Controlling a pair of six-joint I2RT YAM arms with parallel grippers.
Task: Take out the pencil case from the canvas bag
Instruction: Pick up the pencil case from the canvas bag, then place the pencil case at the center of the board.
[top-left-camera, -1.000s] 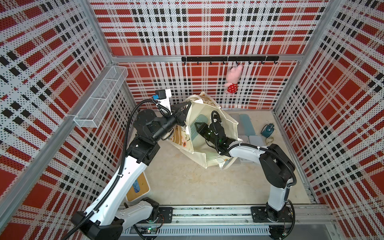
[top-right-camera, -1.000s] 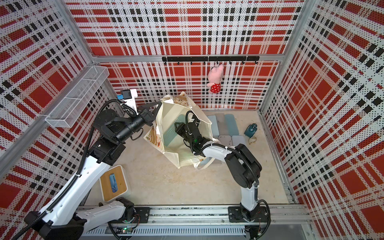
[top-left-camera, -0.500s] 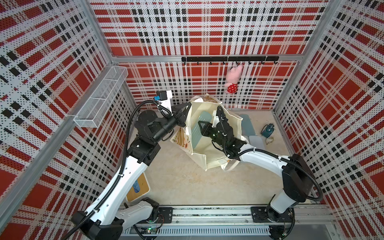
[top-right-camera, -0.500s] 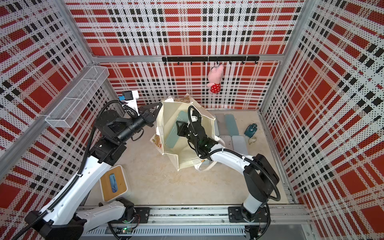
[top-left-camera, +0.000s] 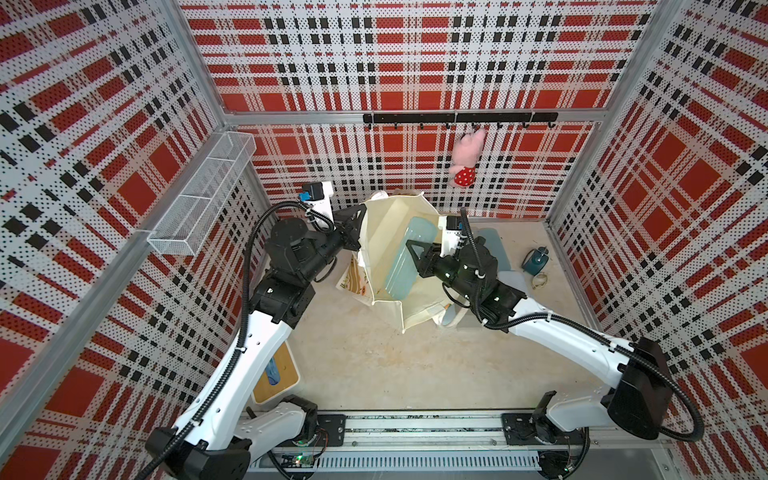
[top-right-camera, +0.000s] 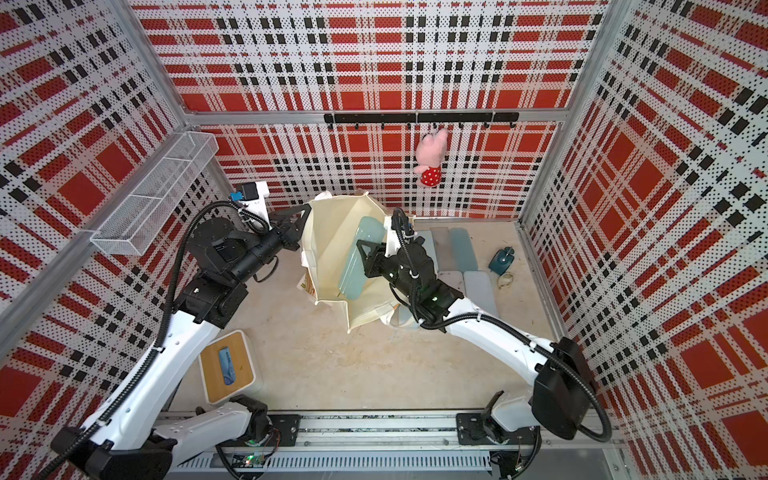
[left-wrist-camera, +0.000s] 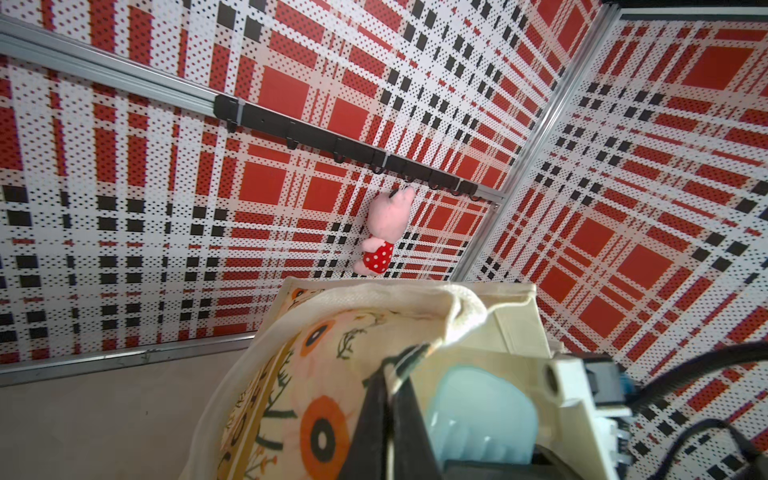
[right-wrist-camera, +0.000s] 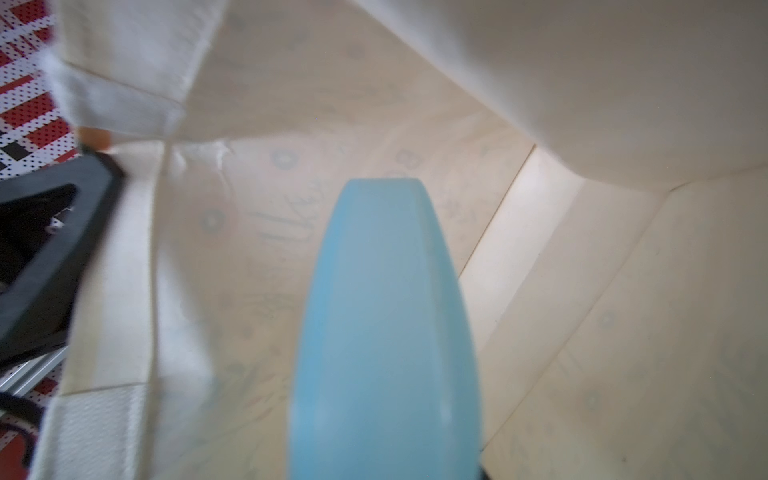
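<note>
**One bag, one case, two pincers on the job**

One canvas bag (top-left-camera: 384, 245) sits in the middle of the surface (top-left-camera: 374, 365). Its mouth gapes upward and a flower-printed face is turned toward the left arm. One pale blue pencil case (top-left-camera: 401, 270) is inside it, standing on end and leaning, with its upper end close to the rim.

Two arms reach in, one from each side. The left pincer (top-left-camera: 360, 216) is clamped flat on the bag's rim, right beside one bunched white handle (left-wrist-camera: 463, 311). A second handle (top-left-camera: 455, 320) hangs in a loop on the opposite side, under the right arm. The right pincer (top-left-camera: 413, 253) is down inside the mouth, closed on the pencil case. In its wrist view the case runs straight out ahead, with cream lining all round.

One pink plush toy (top-left-camera: 465, 160) in a red spotted dress hangs from one black hook rail (top-left-camera: 457, 118) on the back wall. One wire basket (top-left-camera: 203, 195) is fixed to the left wall. One wood-topped box (top-right-camera: 243, 353) by the left arm's base carries one small blue item (top-right-camera: 227, 365).

Beyond the bag lie at least three flat grey and blue-green pads (top-right-camera: 461, 249), partly hidden by the arm. Near them are one small dark teal pouch (top-left-camera: 539, 259) and one pale loop (top-left-camera: 539, 282) just beside it.
</note>
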